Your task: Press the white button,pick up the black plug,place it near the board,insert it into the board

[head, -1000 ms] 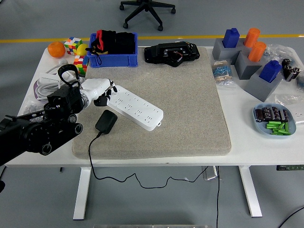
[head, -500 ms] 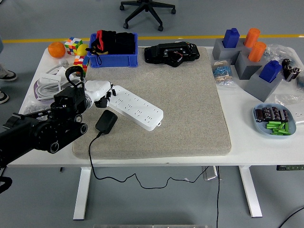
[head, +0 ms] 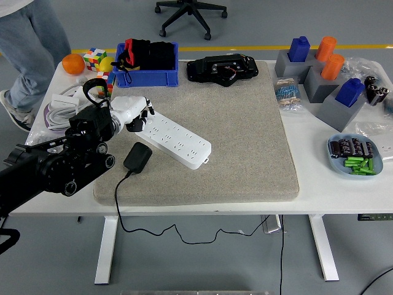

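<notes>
Black plug (head: 137, 157) lies untouched on the grey mat (head: 245, 141), its cord trailing off the near edge. Just beyond it the left hand (head: 132, 114) hovers with fingers loosely curled, holding nothing, over the left end of the white board (head: 175, 139), where the button probably sits, though I cannot make it out. To press well, one fingertip should come straight down without nudging the board toward the plug. To the right, a blue dish (head: 334, 161) holds black and green cells. At the back, a blue bin (head: 144, 77) holds black and red items.
</notes>
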Robot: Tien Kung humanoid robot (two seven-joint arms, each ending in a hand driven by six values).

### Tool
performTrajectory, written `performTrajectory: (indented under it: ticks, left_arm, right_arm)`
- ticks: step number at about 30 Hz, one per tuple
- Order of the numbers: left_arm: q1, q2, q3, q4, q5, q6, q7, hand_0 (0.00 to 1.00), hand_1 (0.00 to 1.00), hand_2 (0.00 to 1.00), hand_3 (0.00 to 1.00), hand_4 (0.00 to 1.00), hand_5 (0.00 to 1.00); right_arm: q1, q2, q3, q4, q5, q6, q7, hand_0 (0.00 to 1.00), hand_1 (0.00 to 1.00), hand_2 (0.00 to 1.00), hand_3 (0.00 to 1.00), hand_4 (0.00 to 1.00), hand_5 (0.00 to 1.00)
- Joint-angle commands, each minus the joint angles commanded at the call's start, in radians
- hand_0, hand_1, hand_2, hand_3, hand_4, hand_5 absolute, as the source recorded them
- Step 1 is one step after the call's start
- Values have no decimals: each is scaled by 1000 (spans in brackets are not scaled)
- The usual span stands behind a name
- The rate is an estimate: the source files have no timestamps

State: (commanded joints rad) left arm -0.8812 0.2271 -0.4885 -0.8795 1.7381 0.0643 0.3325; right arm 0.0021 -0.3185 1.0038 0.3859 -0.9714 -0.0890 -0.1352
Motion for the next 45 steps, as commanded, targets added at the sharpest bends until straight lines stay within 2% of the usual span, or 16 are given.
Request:
performTrajectory:
  ticks: [4, 5, 6, 9, 11, 12, 17, 18, 23, 24, 27, 35, 36, 41, 42, 45]
  left_arm:
    - [37, 23, -58, -84, 26, 11, 7, 24, 49, 116, 690, 2, 2]
    - [57, 35, -77, -119, 30, 18, 7, 24, 49, 116, 690, 2, 2]
    - [78, 46, -95, -151, 30, 22, 7, 85, 148, 186, 685, 70, 2]
    - [121, 65, -123, -212, 34, 25, 18, 85, 148, 186, 685, 70, 2]
    - [171, 82, -153, -266, 39, 21, 36, 85, 148, 186, 685, 70, 2]
    - [193, 88, -164, -290, 42, 18, 43, 321, 595, 569, 798, 792, 114]
    - [303, 110, -232, -388, 33, 10, 91, 321, 595, 569, 798, 792, 114]
    - [325, 113, -244, -407, 30, 15, 93, 769, 876, 886, 961, 972, 543]
    - [401, 116, -281, -463, 44, 49, 96, 769, 876, 886, 961, 972, 543]
    - [412, 115, -286, -470, 51, 54, 98, 870, 935, 960, 998, 998, 664]
    - [436, 111, -296, -481, 68, 62, 104, 870, 935, 960, 998, 998, 664]
    - [460, 103, -290, -472, 111, 80, 125, 863, 933, 950, 996, 998, 636]
    - [465, 102, -289, -468, 118, 88, 127, 826, 898, 908, 958, 974, 321]
    - [475, 100, -286, -454, 162, 102, 138, 826, 898, 908, 958, 974, 321]
    - [477, 100, -283, -449, 172, 107, 142, 703, 802, 804, 894, 945, 219]
    - [479, 99, -278, -435, 185, 112, 148, 703, 802, 804, 894, 945, 219]
  right_arm:
    - [-2, 3, 4, 0, -2, 0, 0, 560, 486, 501, 509, 643, 386]
    - [-2, 4, 6, 1, -2, -1, 1, 560, 486, 501, 509, 643, 386]
    - [-2, 4, 8, 2, -3, -1, 1, 560, 486, 501, 509, 643, 387]
    - [-4, 6, 13, 2, -4, -1, 1, 560, 486, 501, 509, 643, 387]
    - [-6, 7, 17, 1, -5, -1, 1, 560, 486, 501, 509, 643, 387]
    - [-7, 7, 18, 0, -6, -1, 0, 558, 486, 501, 509, 643, 386]
    - [-11, 10, 24, 1, -8, -2, 1, 558, 486, 501, 509, 643, 386]
    - [-12, 11, 24, 1, -9, -2, 1, 559, 487, 501, 509, 643, 386]
    - [-12, 14, 25, 3, -10, -2, 2, 559, 487, 501, 509, 643, 386]
    - [-12, 14, 24, 3, -10, -2, 1, 559, 487, 501, 508, 644, 386]
    - [-12, 14, 23, 4, -11, -2, 1, 559, 487, 501, 508, 644, 386]
    - [-12, 14, 25, 3, -11, -3, 2, 559, 484, 501, 509, 644, 387]
    - [-12, 14, 24, 3, -11, -2, 2, 559, 485, 501, 509, 643, 386]
    - [-14, 16, 23, 2, -11, -3, 2, 559, 485, 501, 509, 643, 386]
    - [-14, 16, 23, 2, -11, -3, 3, 559, 485, 501, 509, 643, 387]
    - [-14, 17, 22, 3, -9, -5, 9, 559, 485, 501, 509, 643, 387]
